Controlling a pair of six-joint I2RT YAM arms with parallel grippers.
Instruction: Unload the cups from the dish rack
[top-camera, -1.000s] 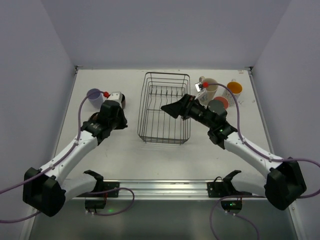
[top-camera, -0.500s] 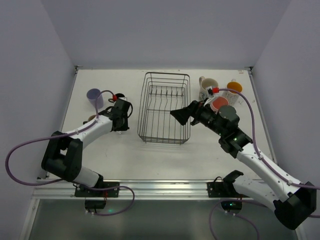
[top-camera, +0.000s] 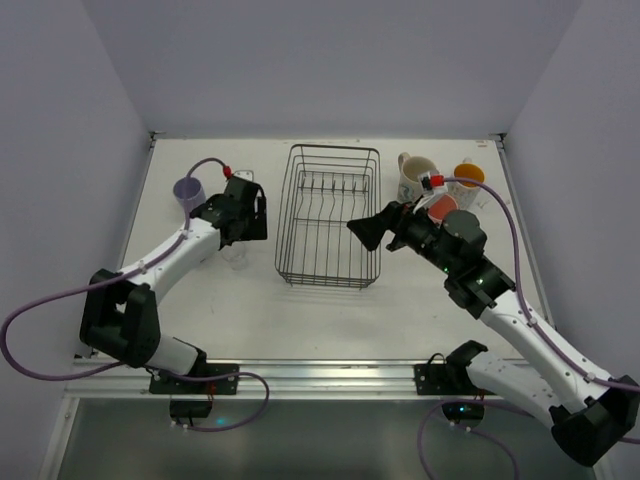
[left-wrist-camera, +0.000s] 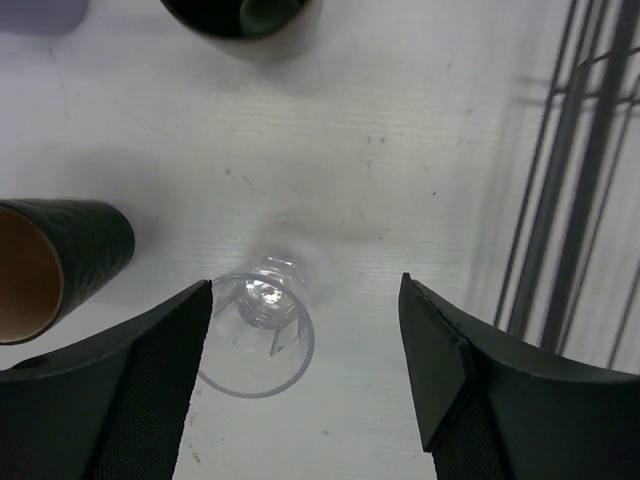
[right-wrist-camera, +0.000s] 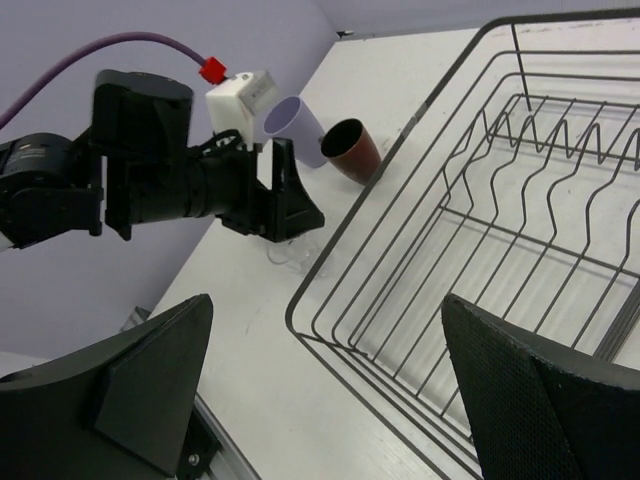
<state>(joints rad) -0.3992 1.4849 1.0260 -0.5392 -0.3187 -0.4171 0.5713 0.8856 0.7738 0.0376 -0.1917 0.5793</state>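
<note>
The black wire dish rack (top-camera: 330, 215) stands mid-table with no cups in it. In the left wrist view a clear glass (left-wrist-camera: 258, 330) stands upright on the table below my left gripper (left-wrist-camera: 305, 282). That gripper is open, and the glass sits close to the left finger, free of both pads. Around it are a dark cup with a tan inside (left-wrist-camera: 55, 265) standing upright and a black cup (left-wrist-camera: 235, 12). A lavender tumbler (top-camera: 189, 192) stands further left. My right gripper (top-camera: 375, 228) hovers open and holds nothing at the rack's right side.
Right of the rack stand a cream printed mug (top-camera: 412, 178), an orange-lined tumbler (top-camera: 468, 178) and a pink cup (top-camera: 440, 205), close behind the right arm. The right wrist view shows the rack's near corner (right-wrist-camera: 330, 300), with the left gripper (right-wrist-camera: 280, 200) and a brown cup (right-wrist-camera: 350, 150) beyond it.
My left gripper has opened and let go of the clear glass, which now stands on the table. The left arm swung toward the back. The right arm drew back slightly to the right.
</note>
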